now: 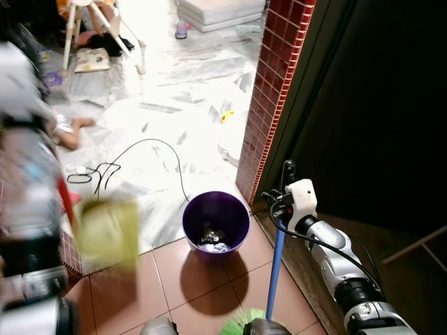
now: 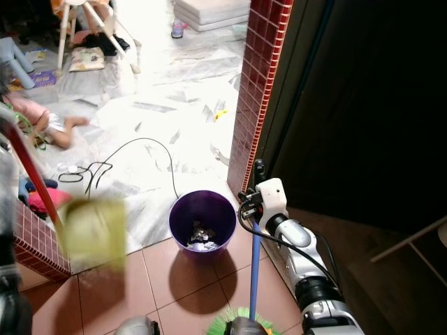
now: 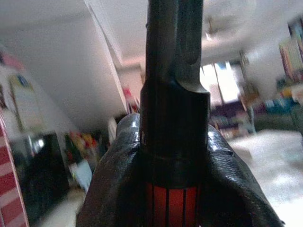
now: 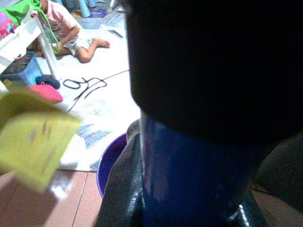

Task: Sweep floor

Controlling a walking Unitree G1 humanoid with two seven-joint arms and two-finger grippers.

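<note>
Terracotta tiles (image 1: 174,272), purple bin (image 1: 216,223) beside brick pillar (image 1: 269,98), cable (image 1: 140,157) beyond

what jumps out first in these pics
A purple bin with debris inside stands on the terracotta tiles near a red brick pillar. The right end effector grips a blue broom handle beside the bin, and the left end effector grips a red-handled yellow dustpan, blurred, on the left.

Silver jointed right arm (image 1: 342,269) with black bands, white wrist housing (image 1: 302,197), looping black cable (image 1: 307,237), black fingers (image 1: 288,169), blurred silver-and-black left arm (image 1: 28,209), glossy black left fingers (image 3: 118,179).
</note>
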